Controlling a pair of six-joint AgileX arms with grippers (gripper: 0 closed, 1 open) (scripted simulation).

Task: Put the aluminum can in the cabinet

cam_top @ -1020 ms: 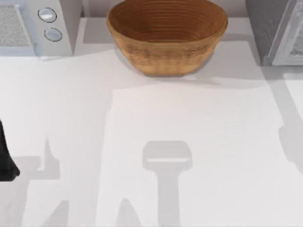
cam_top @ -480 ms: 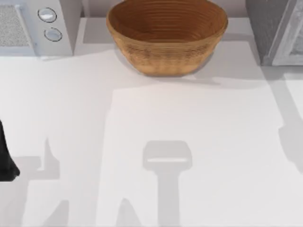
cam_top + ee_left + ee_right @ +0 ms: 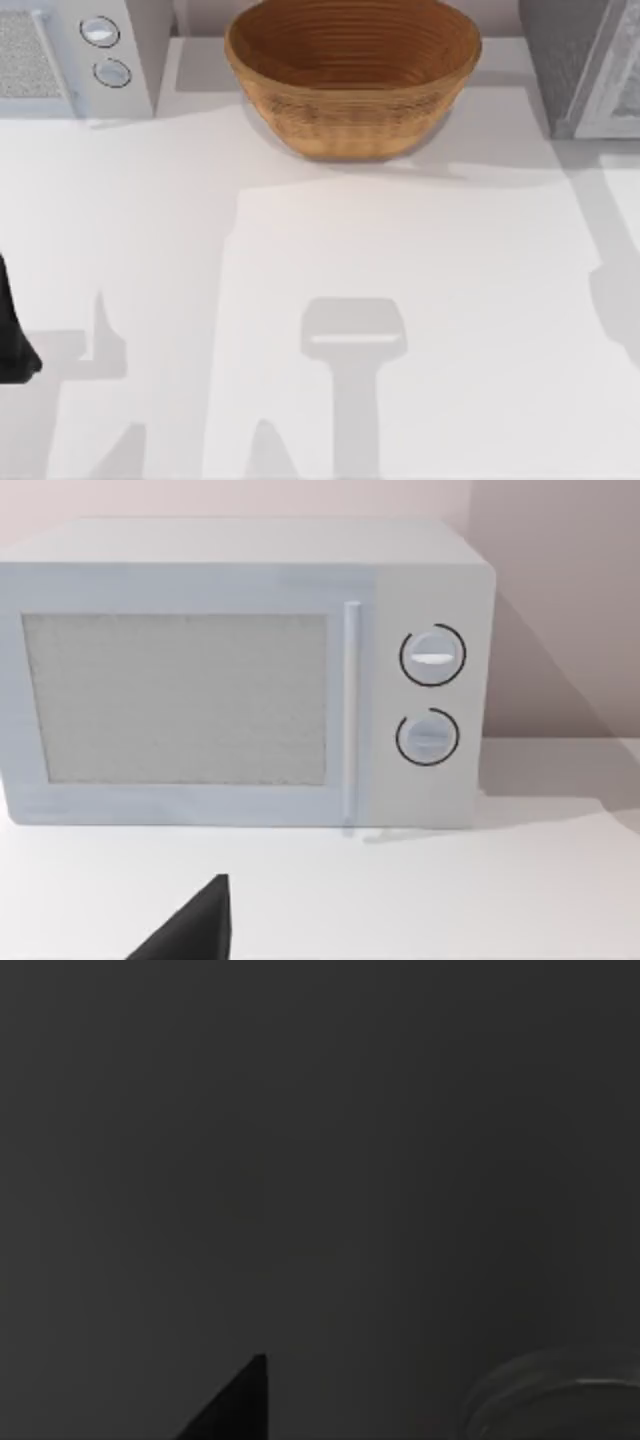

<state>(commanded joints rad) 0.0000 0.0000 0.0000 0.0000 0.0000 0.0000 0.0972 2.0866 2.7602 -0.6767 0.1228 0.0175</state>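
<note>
Nothing has moved since the earlier frames: bowl, microwave and cabinet sit as before, left arm unchanged.

Top view: cabinet [image 3: 580, 65] cut off by the upper right corner, speckled side and pale door frame partly shown. Microwave [image 3: 75, 55] cut off at upper left. Wicker bowl [image 3: 352, 75] at top centre, rim clipped by the top edge. Left arm [image 3: 12, 330] a dark sliver at the left edge; its tool's spread cannot be told.

Right wrist view is dark. A silver rim at its lower right may be the can [image 3: 560, 1400]; hard to make out. Right tool's state: cannot tell.

Bench [image 3: 330, 300] centre and lower area open.
</note>
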